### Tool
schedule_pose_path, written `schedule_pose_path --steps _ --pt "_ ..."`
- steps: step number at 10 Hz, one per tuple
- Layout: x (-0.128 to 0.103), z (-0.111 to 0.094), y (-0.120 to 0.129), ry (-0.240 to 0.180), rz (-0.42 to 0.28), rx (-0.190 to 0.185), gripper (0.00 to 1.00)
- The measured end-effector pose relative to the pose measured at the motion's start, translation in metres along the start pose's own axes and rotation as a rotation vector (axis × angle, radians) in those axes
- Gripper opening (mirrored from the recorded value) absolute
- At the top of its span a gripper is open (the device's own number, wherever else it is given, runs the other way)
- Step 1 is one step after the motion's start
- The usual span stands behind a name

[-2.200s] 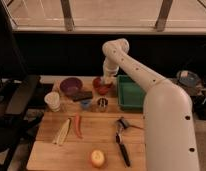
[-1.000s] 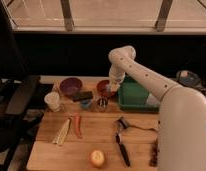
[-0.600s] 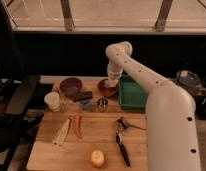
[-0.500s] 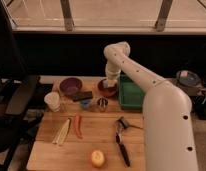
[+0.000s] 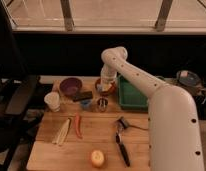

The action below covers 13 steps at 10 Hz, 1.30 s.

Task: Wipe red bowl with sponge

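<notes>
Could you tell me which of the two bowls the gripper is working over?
The red bowl, beside the green bin; the shut gripper is above it. The purple bowl sits apart, further left.

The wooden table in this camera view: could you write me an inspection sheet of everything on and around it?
Surface: wooden table.
Job's things: red bowl at the back, beside the green bin; something pale sits in the bowl under the gripper, possibly the sponge.
Clutter: purple bowl, white cup, dark block, small metal cup, red chilli, pale strip, yellow fruit, black-handled tool.
Gripper: gripper above the red bowl, shut.
Cables: nothing seen.
Surroundings: window above, dark chair on the image's left.
</notes>
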Motion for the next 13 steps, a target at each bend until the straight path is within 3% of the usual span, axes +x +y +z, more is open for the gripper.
schedule_pose_path --steps 3,6,9,13 --pt "0.005 -0.015 0.018 0.065 0.009 -0.012 0.0" --pt "0.037 -0.026 0.003 0.137 0.033 -0.011 0.0" --pt "0.035 -0.019 -0.03 0.136 0.006 0.003 0.0" --pt "0.003 -0.001 -0.031 0.068 -0.044 -0.004 0.0"
